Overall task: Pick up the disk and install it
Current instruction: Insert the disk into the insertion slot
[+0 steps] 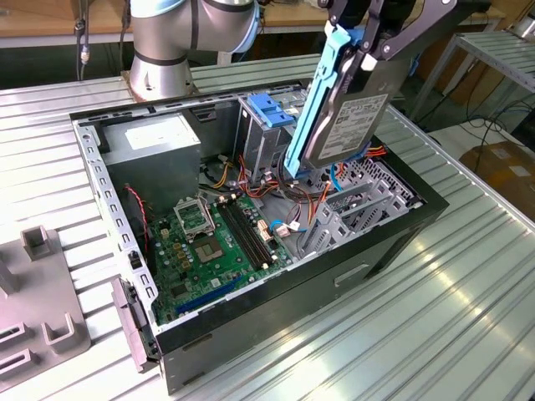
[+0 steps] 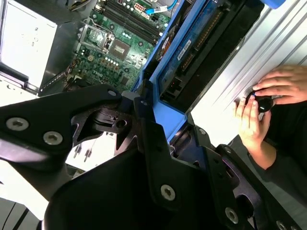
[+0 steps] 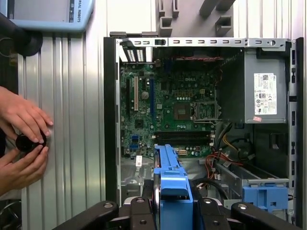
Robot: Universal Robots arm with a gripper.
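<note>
The disk (image 1: 349, 125), a grey metal drive with a white label in a light blue carrier rail (image 1: 313, 100), hangs almost upright above the open computer case (image 1: 251, 334). My gripper (image 1: 361, 52) is shut on its upper end. The disk's lower end hovers over the cables beside the metal drive cage (image 1: 261, 134). In the second wrist view the black fingers (image 2: 144, 120) clamp the blue-framed disk (image 2: 192, 52), and the motherboard lies beyond it. In the first wrist view the disk's blue edge (image 3: 170, 184) runs out from between the gripper (image 3: 172, 205) jaws, above the case.
The case holds a green motherboard (image 1: 213, 242), a grey power supply (image 1: 159, 142) and red and orange cables. A blue handle (image 1: 269, 107) tops the drive cage. A person's hands (image 3: 21, 143) hold a black knob on the ribbed table beside the case. Grey fixtures (image 1: 38, 301) stand at the exterior view's left.
</note>
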